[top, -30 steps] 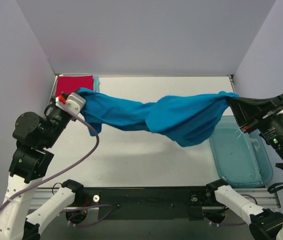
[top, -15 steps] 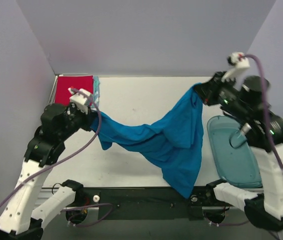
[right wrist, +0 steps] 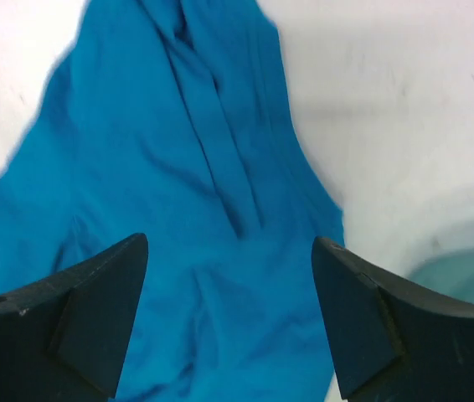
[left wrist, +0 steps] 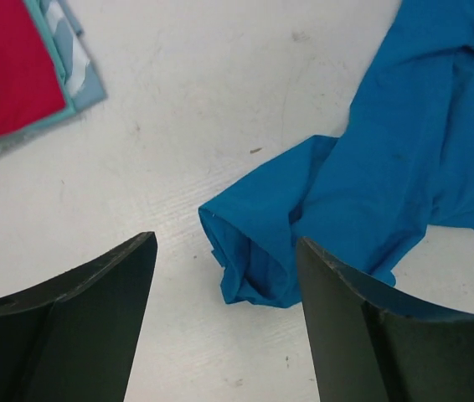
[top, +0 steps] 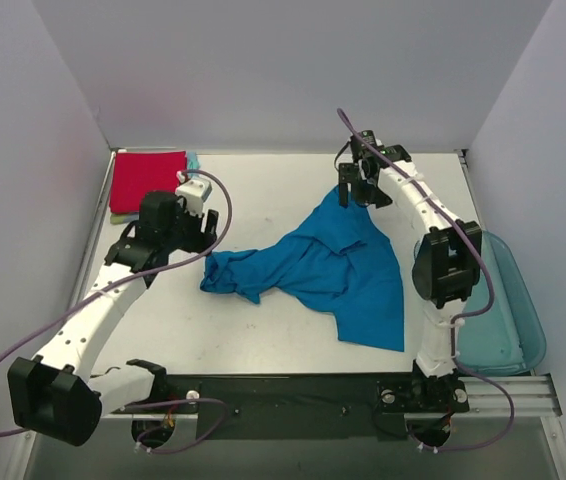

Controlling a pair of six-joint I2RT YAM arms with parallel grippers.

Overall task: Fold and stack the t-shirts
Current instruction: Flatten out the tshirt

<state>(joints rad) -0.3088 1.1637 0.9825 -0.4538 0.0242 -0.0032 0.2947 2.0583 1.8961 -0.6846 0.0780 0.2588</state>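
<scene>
Down it goes: a second ago the blue t-shirt was strung in the air between both arms, and now it lies dropped on the table with both tools off it. Over on its side, the left gripper stands wide open and empty, hovering just beside the bunched end at the shirt's left tip. The wrist view shows that roll of cloth right below the gap. Across the way, the right gripper is likewise spread wide with nothing in it, hanging over the shirt's far peak.

The shirt sprawls crumpled mid-table, its long axis running from the left tip across to the hem at the near right, close to the bin. A folded red t-shirt waits in the far left corner, well apart. By the lie of it, each arm is nearest its own end, so a fresh grip on both ends to spread the cloth flat looks like the next call.
</scene>
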